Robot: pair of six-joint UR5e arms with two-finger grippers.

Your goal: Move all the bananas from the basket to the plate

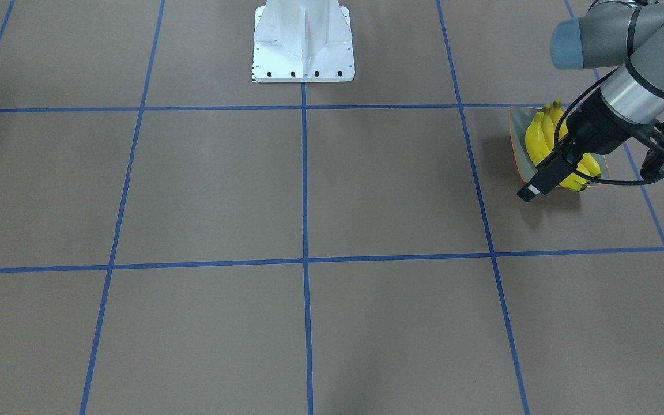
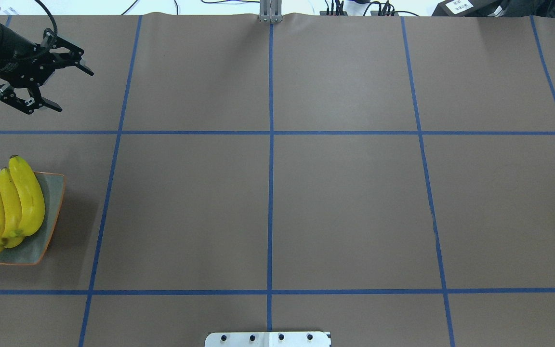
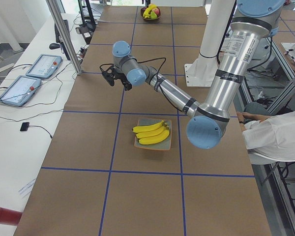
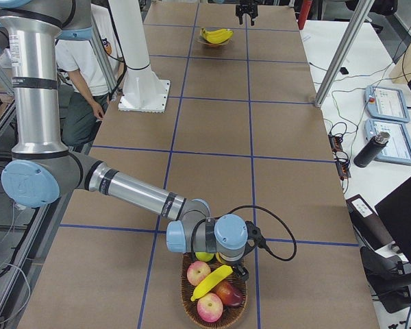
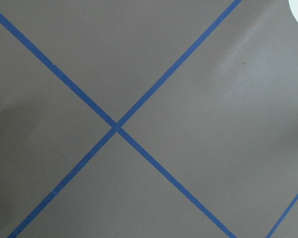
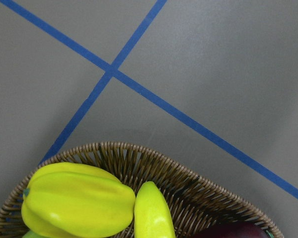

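Bananas lie on the plate (image 2: 52, 193); beyond it the left gripper (image 2: 75, 91) hangs open. Far from the plate, the right gripper (image 4: 241, 270) is open over the basket.

The brown paper-covered counter (image 2: 345, 207) bore a grid of blue tape lines. The bright yellow curved bananas (image 2: 12, 207) had dark tips. The square grey-green glazed plate (image 2: 53, 202) had a thin orange rim. The tan woven wicker basket (image 6: 188, 183) showed a yellow-green ribbed fruit (image 6: 74, 198) and red-and-yellow apples (image 4: 198, 272). The left claw (image 2: 75, 91) was black.
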